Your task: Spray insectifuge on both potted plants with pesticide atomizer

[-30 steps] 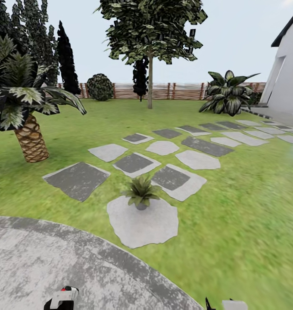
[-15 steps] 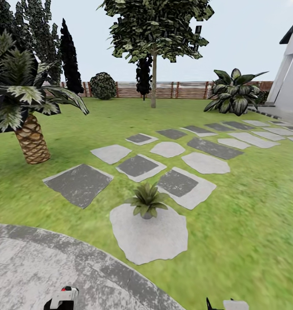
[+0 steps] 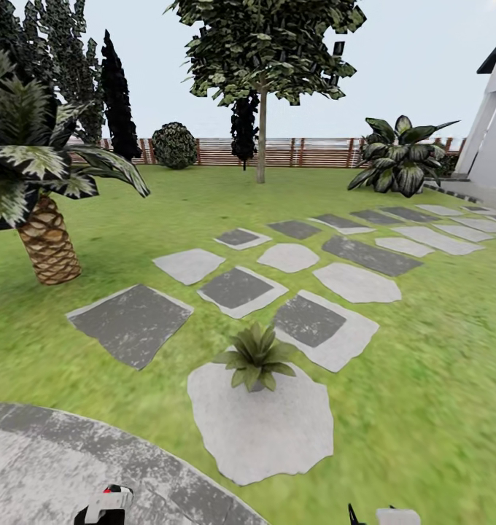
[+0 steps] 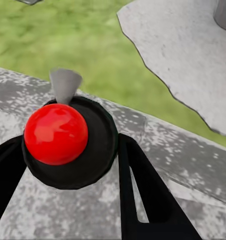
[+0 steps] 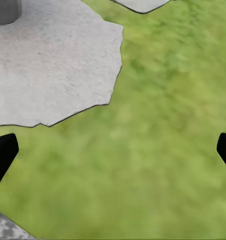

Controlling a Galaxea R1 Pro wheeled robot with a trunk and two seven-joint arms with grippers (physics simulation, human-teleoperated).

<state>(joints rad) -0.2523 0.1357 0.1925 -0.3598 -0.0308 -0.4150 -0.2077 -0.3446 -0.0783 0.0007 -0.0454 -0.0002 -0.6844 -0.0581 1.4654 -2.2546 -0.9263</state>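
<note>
Closer now than a second ago, the potted plant [image 3: 257, 357] and its pale stepping stone [image 3: 259, 423] stand larger and lower in my head view, and the round patio [image 3: 58, 467] takes less of the picture; I judge that it is my base that has rolled forward, not the things.

My left claw [image 4: 68, 145] is closed on the pesticide atomizer [image 4: 56, 134], whose red top shows between the two black fingers [image 4: 142, 185]. My right claw [image 5: 113, 150] is wide open and holds nothing; grass lies under it.

So the pick-up seems done, and I am on the way to the first plant. Next I must stop near it, lift the left arm, and aim the nozzle at the leaves. The second plant I cannot see yet.

No writing or brand can be read anywhere.
</note>
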